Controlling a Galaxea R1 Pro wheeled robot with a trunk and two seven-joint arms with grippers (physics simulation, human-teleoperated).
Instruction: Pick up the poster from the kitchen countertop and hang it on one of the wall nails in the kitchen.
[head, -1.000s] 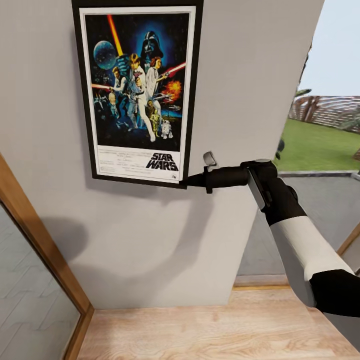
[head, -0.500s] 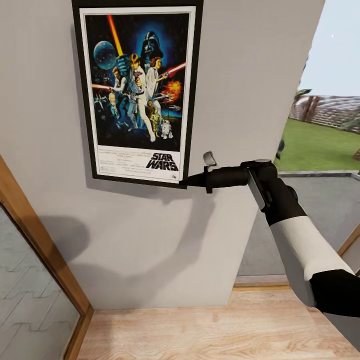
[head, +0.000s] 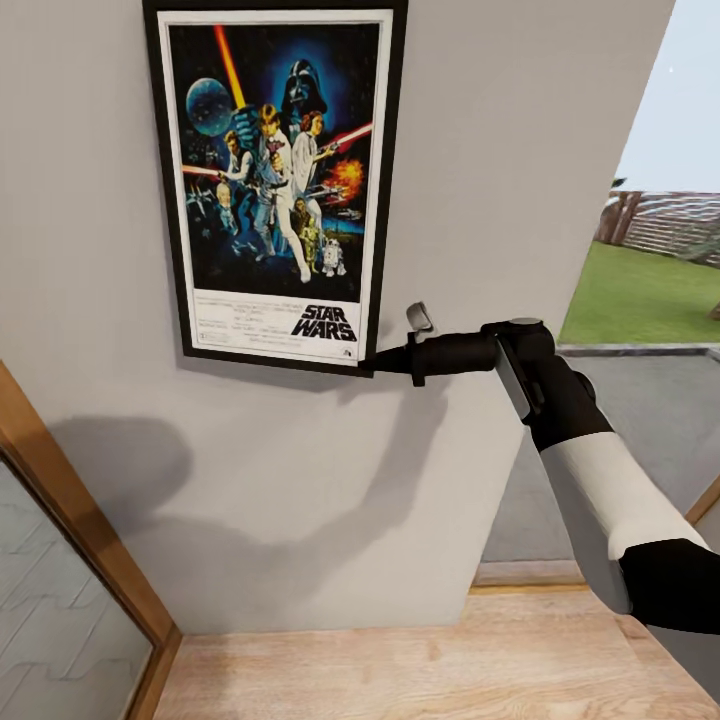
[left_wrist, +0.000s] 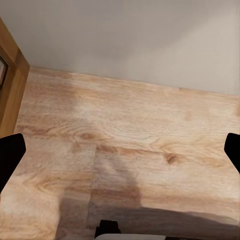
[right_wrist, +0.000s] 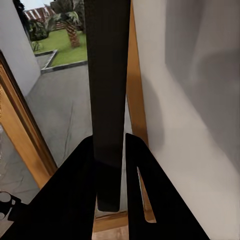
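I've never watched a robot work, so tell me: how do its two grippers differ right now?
The right gripper is shut on the poster's lower corner, out in front of the wall; the left gripper holds nothing, its jaws standing wide apart. The right points sideways along the wall; the left looks down at the wooden floor. Both have black fingers.

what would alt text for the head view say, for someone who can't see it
A framed Star Wars poster is held in front of a grey wall, with the robot's right gripper clamped on its lower right corner. Wooden floor lies below, and a lawn shows past the wall's right edge.
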